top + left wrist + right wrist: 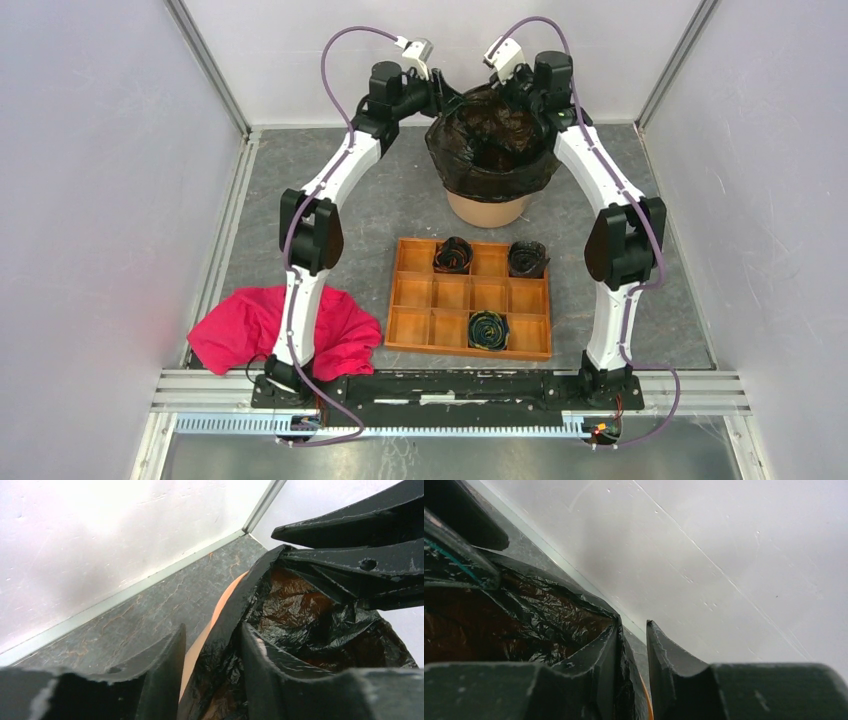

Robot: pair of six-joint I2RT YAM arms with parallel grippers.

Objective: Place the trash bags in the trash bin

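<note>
**Operator:** My left gripper [214,630] has its fingers apart, straddling the far left rim of the bin [487,210]. One finger is outside and one inside, and the bag [490,140] is folded over the edge between them. A strip of orange wall shows beside the outer finger, so I judge it is not clamped.

**Supervisor:** And the other side?

**Operator:** My right gripper [633,627] sits at the far right rim with its fingers close together. Black film and a sliver of orange lie in the gap. I cannot tell whether it is pinching them or only standing around them.

**Supervisor:** So where is the bag?

**Operator:** It is in the bin, at the far middle of the table [330,190]. From above, the film sinks into the mouth and its edge hangs down outside all round. Only the bottom band of the bin is bare. It looks like a liner that is seated.

**Supervisor:** How much is left?

**Operator:** Very little, I think. The far rim is hidden behind my wrists, so I cannot check the fold there. What remains, as I see it, is to tidy that edge if needed, let go and lift both arms away.

**Supervisor:** And the rest?

**Operator:** Three small dark rolls [453,256] lie in the wooden tray [410,292], nearer to me. A red cloth [240,325] is bunched at the near left. None of them touches the bin.
</note>
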